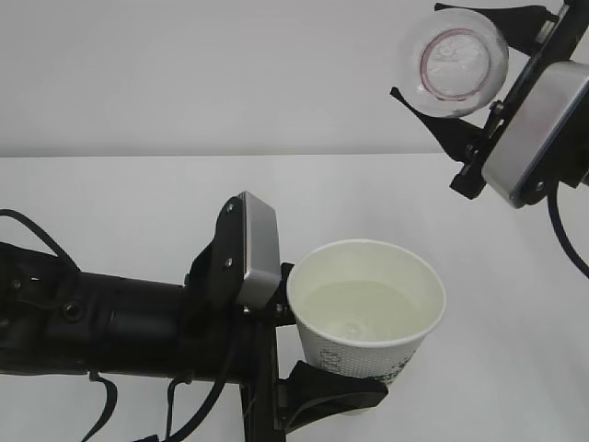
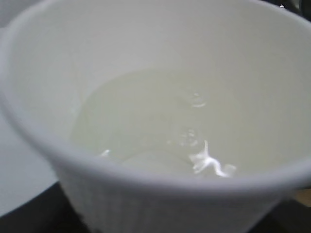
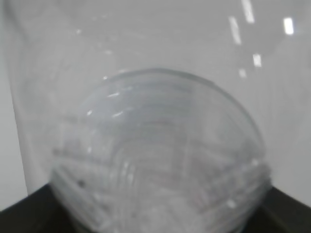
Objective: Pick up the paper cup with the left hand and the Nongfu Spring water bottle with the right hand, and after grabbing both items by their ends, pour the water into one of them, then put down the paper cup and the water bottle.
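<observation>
Exterior view: left hand comes in from the lower left of the frame, black arm with a grey block at the wrist. Its fingers are clamped on the paper cup, lower centre of the frame, one black finger visible under the cup's lower side. Cup sits roughly upright, mouth tipped a little toward the camera, green printed marks on its side near the bottom. The water is a pale pool inside the cup, well below the rim.

Right hand is at the upper right of the frame, grey block below and right of the fingers. It is grasping the bottle, black fingers on either side of it. Bottle shows end-on as a clear round disc with a reddish ring inside; cannot tell which end faces the camera. Bottle is well apart from the cup, above and right of it. No stream visible between them.

White table behind, pale wall above.

Left wrist view: cup fills the frame, water pooled in it with small ripples and glints; fingers partly visible at the bottom corners.

Right wrist view: blurred clear ribbed bottle fills the frame, close up; fingers barely visible at the bottom corners.
</observation>
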